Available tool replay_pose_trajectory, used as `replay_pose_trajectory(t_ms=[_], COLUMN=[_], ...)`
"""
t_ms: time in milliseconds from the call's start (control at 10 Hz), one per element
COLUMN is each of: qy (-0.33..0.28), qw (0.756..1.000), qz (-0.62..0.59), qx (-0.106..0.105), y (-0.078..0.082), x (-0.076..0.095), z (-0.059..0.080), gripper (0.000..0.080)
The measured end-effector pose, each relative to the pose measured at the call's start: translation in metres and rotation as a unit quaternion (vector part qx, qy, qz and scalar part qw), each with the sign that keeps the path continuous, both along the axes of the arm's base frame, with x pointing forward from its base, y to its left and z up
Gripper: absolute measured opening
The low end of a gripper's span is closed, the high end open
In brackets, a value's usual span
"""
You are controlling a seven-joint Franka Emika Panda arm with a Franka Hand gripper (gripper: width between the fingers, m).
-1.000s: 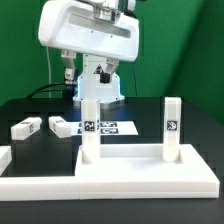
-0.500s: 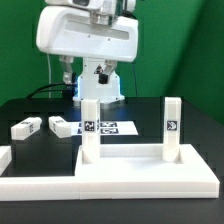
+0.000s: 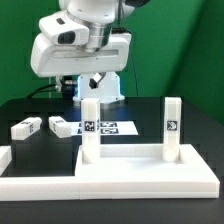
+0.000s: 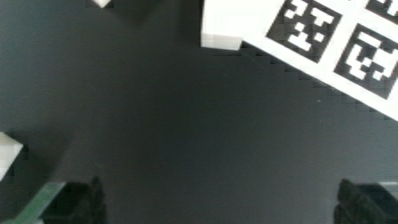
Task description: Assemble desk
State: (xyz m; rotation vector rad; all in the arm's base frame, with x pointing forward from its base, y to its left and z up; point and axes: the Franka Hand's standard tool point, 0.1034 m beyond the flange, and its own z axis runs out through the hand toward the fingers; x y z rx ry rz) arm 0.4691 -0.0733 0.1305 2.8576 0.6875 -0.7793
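Note:
The white desk top (image 3: 150, 172) lies flat at the front of the table. Two square legs stand upright on its far corners, one towards the exterior view's left (image 3: 90, 126) and one towards its right (image 3: 171, 125). Two loose legs (image 3: 25, 127) (image 3: 62, 126) lie on the black table at the left. My gripper (image 4: 222, 203) hangs high over the table behind the desk, open and empty, with only bare dark table between the fingertips (image 4: 71, 200). The arm's white hand (image 3: 80, 45) is above bare table beside the marker board; its fingers are not clear in the exterior view.
The marker board (image 3: 105, 127) lies behind the desk top and shows in the wrist view (image 4: 320, 40). A white border bar (image 3: 30, 170) runs along the front left. The robot base (image 3: 100, 85) stands at the back.
The arm's hand has swung towards the exterior view's left, come a little lower and tilted. The desk parts have not moved.

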Motion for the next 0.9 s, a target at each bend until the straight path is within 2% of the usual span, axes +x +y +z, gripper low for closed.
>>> replay_pose_trajectory(t_ms=[100,200,300,400,500,600,900], qy=[0.027,0.054,0.102,0.126,0.145,0.169,0.176], qw=[1.000,0.998,0.994,0.991,0.988,0.984,0.983], qz=[0.001,-0.007,-0.027,-0.034,-0.040,-0.044,-0.040], qx=[-0.007,-0.013,-0.024,-0.031,-0.032,-0.038,-0.039], y=[0.002,-0.002,-0.017,-0.028,-0.033,-0.034,-0.032], x=[0.000,-0.010,-0.036,-0.055,-0.074,-0.083,-0.080], z=[-0.002,-0.007,-0.016,-0.028,-0.039,-0.044,-0.046], gripper=[0.0649,0.0649,0.0649,0.0649,0.0649,0.0649,0.0649])
